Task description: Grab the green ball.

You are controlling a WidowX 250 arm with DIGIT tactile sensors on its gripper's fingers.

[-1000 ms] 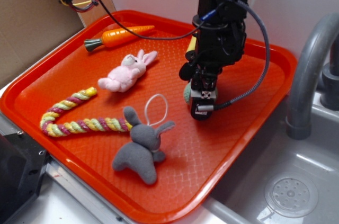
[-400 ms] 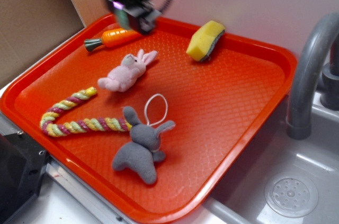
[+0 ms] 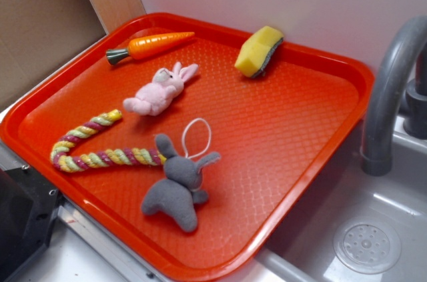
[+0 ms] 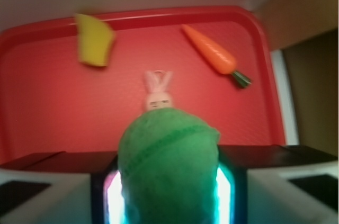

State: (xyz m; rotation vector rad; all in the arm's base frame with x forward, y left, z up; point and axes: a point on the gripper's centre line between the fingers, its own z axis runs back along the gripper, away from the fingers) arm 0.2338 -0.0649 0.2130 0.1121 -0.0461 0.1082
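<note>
We see our hand [image 4: 168,192] clamped on the textured green ball [image 4: 168,168] above the red tray [image 3: 303,132] holding carrot [image 3: 150,45], sponge [image 3: 259,51] and bunnies.

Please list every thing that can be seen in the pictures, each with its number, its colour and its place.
tray: 1, orange-red, beside the sink
carrot: 1, orange with green end, far left part of tray
sponge: 1, yellow with dark underside, far side of tray
pink rabbit: 1, pink, tray middle-left
grey rabbit: 1, grey with white loop, near part of tray
rope: 1, yellow, pink and green, left part of tray
sink: 1, grey, right of tray
tap: 1, grey, above sink
cardboard: 1, brown, left background
green ball: 1, green, held in the gripper above the tray
gripper: 1, black, closed on the ball
</note>
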